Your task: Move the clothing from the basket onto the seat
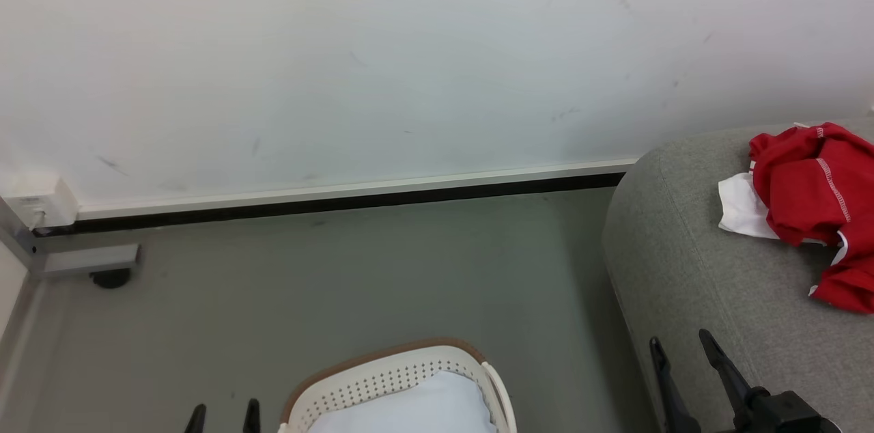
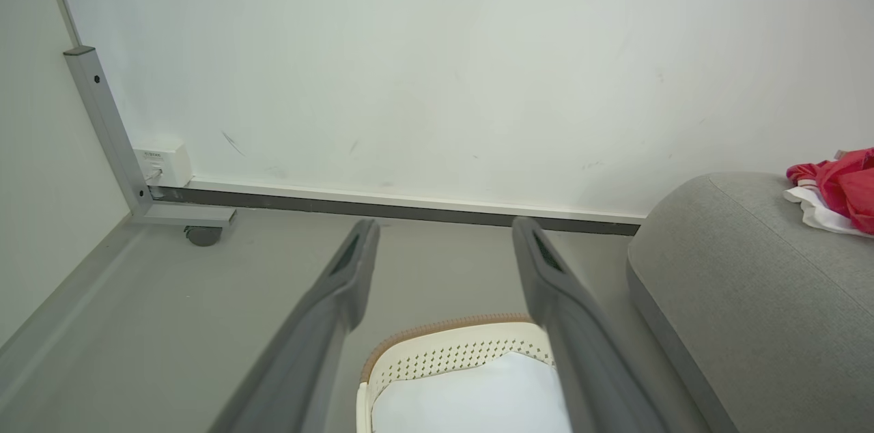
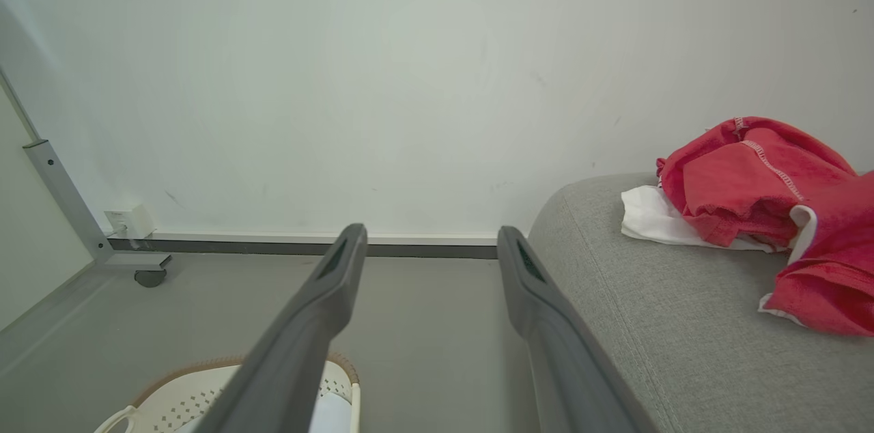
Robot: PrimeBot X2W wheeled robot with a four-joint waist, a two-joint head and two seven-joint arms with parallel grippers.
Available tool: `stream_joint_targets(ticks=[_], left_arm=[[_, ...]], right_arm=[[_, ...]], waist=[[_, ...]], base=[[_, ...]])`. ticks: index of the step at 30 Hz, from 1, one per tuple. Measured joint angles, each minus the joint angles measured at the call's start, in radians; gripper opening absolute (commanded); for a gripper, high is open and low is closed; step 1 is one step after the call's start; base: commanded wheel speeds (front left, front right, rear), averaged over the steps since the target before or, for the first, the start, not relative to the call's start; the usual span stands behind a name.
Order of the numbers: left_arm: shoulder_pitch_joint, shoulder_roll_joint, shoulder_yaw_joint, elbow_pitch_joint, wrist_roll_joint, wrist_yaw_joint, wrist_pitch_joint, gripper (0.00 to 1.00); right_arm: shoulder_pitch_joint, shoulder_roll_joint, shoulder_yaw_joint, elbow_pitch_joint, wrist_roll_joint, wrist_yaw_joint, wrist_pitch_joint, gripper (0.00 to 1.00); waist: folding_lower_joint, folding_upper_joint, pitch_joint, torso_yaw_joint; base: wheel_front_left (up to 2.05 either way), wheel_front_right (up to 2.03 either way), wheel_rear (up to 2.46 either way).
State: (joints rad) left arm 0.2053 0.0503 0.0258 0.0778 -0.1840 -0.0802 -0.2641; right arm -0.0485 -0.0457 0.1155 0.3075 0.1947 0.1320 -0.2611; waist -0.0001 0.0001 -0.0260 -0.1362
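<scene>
Head view: the clothing [image 1: 812, 207], crumpled bright red with white stitching and a white sleeve poking out, lies on the seat [image 1: 683, 269] near its rounded end. The basket [image 1: 382, 385] stands on the floor beside the seat, holding a pale sheet [image 1: 416, 409]. Left wrist view: the left gripper [image 2: 444, 228] has its jaws spread wide, empty, off the seat's end. Right wrist view: the right gripper [image 3: 430, 235] is likewise spread and empty, at the seat's edge.

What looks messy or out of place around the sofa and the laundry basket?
The bright red garments with white trim lie in a crumpled heap on the light grey fabric sofa, white fabric poking out. The white wall carries dark scuff marks. The white perforated plastic basket stands upright; nothing spilled.
</scene>
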Motion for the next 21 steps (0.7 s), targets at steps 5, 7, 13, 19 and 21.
stream_joint_targets(ticks=[5, 7, 13, 19, 21], left_arm=[[-0.001, 0.0, 0.005, 0.0, 0.004, -0.002, 0.0, 1.0], [-0.002, -0.001, 0.004, 0.0, 0.004, -0.002, 0.0, 1.0], [-0.003, -0.001, 0.001, 0.002, -0.003, -0.002, 0.0, 1.0], [0.001, -0.003, -0.004, 0.019, -0.011, -0.003, 0.0, 0.0], [0.003, -0.007, -0.007, 0.038, -0.012, -0.003, 0.002, 0.0]], right_arm=[[-0.001, 0.0, 0.005, 0.003, 0.005, 0.0, 0.0, 1.0], [-0.003, 0.0, 0.006, 0.005, 0.007, 0.0, 0.0, 1.0], [-0.006, 0.0, 0.007, 0.006, 0.01, 0.0, 0.0, 1.0], [0.003, 0.002, 0.007, 0.02, 0.01, 0.0, 0.0, 0.0], [0.019, 0.005, 0.008, 0.035, 0.01, 0.0, 0.001, 0.0]], waist=[[0.0001, -0.0001, 0.002, 0.002], [0.0001, 0.0, 0.004, 0.001], [0.0001, 0.0, 0.006, -0.001], [0.0001, -0.0001, 0.005, 0.0], [0.0001, 0.0, 0.005, 0.0]], base=[[0.0, 0.0, 0.0], [0.0, 0.0, 0.0], [0.0, 0.0, 0.0], [0.0, 0.0, 0.0], [0.0, 0.0, 0.0]])
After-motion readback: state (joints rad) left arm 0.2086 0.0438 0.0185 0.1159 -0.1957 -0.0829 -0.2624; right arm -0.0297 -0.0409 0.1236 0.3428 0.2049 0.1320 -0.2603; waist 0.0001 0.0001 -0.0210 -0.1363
